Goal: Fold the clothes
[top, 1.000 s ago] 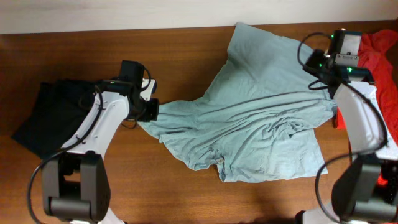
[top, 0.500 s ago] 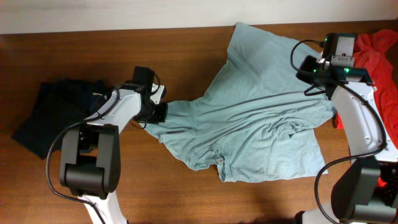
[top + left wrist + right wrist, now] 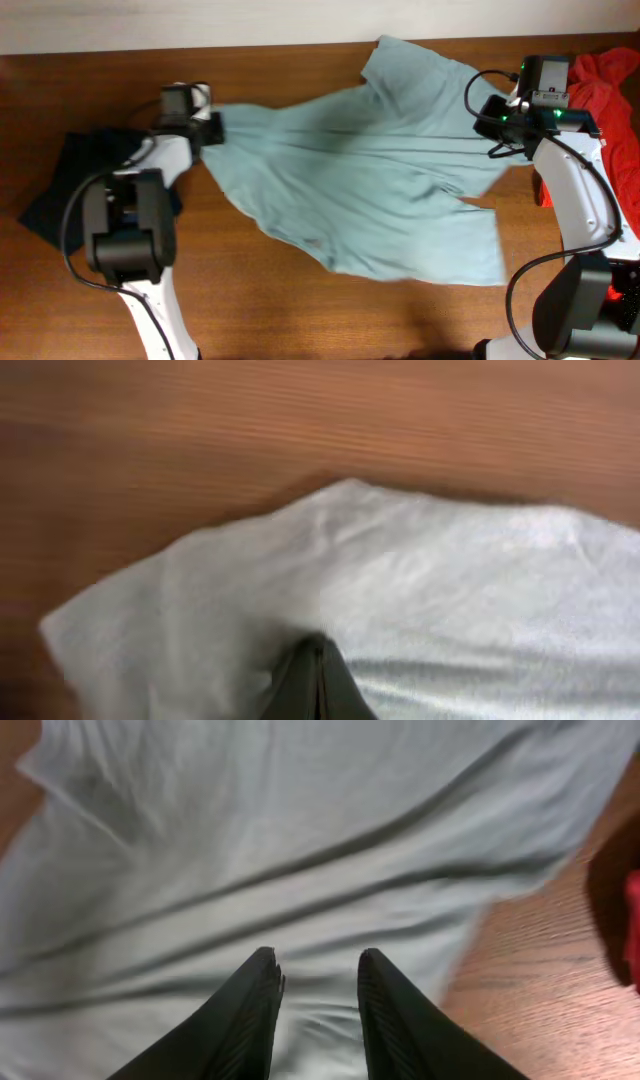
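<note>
Overhead: the pale grey-blue T-shirt (image 3: 370,190) lies spread across the middle of the wooden table (image 3: 300,310), drawn out in a long diagonal from upper left to lower right. Its left tip ends at the left gripper (image 3: 212,128), near the table's far edge. The right gripper (image 3: 492,112) sits at the shirt's upper right edge. A dark navy garment (image 3: 60,190) is bunched at the far left, partly under the left arm; a red-orange garment (image 3: 612,75) lies in the right corner, apart from the shirt.

Left wrist: blurred. The fingers (image 3: 315,678) are pressed together with no gap, pinching the fabric – a corner of the shirt fans out beyond them over bare wood.

Right wrist: the two dark fingers (image 3: 250,1015) stand partly apart, with flat cloth visible in the gap. Long creases run diagonally across the shirt – whether the tips press on the fabric, cannot tell. Wood shows at lower right.
</note>
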Robot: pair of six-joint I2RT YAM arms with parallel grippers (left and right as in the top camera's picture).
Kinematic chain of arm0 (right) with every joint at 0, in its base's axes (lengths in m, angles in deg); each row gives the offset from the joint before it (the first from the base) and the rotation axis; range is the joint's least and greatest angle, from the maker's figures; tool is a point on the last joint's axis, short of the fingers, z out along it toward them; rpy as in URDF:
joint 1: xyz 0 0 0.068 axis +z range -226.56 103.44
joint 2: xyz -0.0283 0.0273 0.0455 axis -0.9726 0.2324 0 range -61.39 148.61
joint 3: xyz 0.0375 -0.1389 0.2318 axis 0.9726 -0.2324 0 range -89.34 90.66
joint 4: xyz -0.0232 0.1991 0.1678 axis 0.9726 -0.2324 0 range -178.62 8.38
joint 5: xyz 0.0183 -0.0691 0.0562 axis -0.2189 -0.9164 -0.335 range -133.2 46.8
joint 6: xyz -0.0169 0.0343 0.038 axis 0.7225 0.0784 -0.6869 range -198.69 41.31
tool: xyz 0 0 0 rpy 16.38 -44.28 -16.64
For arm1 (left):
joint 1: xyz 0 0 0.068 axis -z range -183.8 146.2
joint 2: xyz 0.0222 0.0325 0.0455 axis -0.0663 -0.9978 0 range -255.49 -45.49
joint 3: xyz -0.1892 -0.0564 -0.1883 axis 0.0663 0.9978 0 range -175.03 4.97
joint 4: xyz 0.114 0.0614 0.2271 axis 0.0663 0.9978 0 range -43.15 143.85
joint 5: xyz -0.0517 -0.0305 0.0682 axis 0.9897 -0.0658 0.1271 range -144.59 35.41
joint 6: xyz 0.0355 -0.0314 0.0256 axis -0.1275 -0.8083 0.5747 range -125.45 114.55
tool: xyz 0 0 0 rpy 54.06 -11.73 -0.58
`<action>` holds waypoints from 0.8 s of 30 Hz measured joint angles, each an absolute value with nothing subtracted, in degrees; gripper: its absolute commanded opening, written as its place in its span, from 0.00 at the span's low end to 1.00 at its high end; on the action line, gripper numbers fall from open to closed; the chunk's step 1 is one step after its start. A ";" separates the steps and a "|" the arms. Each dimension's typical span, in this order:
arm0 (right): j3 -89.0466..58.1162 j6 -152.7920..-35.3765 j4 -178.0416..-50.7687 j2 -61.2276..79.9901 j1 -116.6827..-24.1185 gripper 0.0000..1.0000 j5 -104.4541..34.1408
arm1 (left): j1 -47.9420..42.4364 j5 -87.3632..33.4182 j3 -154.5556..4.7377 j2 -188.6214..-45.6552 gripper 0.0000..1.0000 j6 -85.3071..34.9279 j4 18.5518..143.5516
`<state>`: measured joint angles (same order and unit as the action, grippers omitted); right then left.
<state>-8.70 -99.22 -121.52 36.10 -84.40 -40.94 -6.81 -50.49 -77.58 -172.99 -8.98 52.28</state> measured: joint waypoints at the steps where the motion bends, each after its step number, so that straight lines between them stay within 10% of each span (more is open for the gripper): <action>1: -8.70 -99.20 -122.02 36.10 -84.40 0.31 -40.54 | -8.47 -50.49 -79.11 -173.91 0.00 -9.14 52.12; 24: -9.57 -94.06 -145.32 36.12 -78.41 0.36 -35.30 | -15.38 -41.00 -124.76 -180.01 0.07 -7.19 99.88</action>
